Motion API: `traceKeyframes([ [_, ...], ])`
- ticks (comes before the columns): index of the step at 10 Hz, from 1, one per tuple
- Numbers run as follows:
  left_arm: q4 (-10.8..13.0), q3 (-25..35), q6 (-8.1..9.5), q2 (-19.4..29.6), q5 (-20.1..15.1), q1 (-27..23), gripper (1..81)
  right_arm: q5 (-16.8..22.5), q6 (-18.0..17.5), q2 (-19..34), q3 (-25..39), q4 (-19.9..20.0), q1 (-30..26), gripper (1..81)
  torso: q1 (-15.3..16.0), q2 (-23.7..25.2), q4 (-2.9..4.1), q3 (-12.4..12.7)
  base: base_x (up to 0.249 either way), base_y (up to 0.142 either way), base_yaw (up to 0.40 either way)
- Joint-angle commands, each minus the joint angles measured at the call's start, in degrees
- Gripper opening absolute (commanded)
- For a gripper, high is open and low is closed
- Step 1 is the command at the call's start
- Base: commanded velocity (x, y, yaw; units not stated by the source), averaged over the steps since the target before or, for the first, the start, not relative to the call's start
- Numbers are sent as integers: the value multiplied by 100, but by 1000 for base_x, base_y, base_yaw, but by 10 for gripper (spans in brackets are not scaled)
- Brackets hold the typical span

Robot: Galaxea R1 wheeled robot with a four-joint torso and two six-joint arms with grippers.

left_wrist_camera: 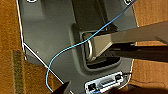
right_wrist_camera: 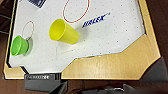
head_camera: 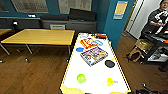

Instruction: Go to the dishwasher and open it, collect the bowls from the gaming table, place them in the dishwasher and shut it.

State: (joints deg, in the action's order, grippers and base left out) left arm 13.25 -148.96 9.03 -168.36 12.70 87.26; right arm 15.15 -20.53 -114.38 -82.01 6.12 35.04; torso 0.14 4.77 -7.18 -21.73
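The gaming table [head_camera: 75,72] is a long white-topped table with a yellow rim, straight ahead in the head view. A lime-green bowl [head_camera: 81,78] sits on its near left part. The right wrist view has the same bowl [right_wrist_camera: 19,45] near the corner of the white top [right_wrist_camera: 112,35]. My right gripper [right_wrist_camera: 95,90] hovers just off the table's near wooden edge, open and holding nothing. Colourful game boxes [head_camera: 94,55] lie further along the table. The left wrist view looks down on the robot's own grey base and a blue cable [left_wrist_camera: 75,47]. The dishwasher is out of view.
A yellow cup [right_wrist_camera: 63,31] stands upright close to the bowl. A dark grey flat disc [head_camera: 109,63] rests near the right rim. A yellow wooden table [head_camera: 40,37] stands to the left. At the right, a person [head_camera: 157,20] stands behind a cart with boxes [head_camera: 143,45].
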Motion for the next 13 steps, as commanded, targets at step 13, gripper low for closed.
traceKeyframes([
  [13, -42, 7, 11, 92, -347, -152, 811, 1060, -1331, -1423, -2380, 354, -2144, 811, 9, -9, 0, -175, 0, 0, 0],
])
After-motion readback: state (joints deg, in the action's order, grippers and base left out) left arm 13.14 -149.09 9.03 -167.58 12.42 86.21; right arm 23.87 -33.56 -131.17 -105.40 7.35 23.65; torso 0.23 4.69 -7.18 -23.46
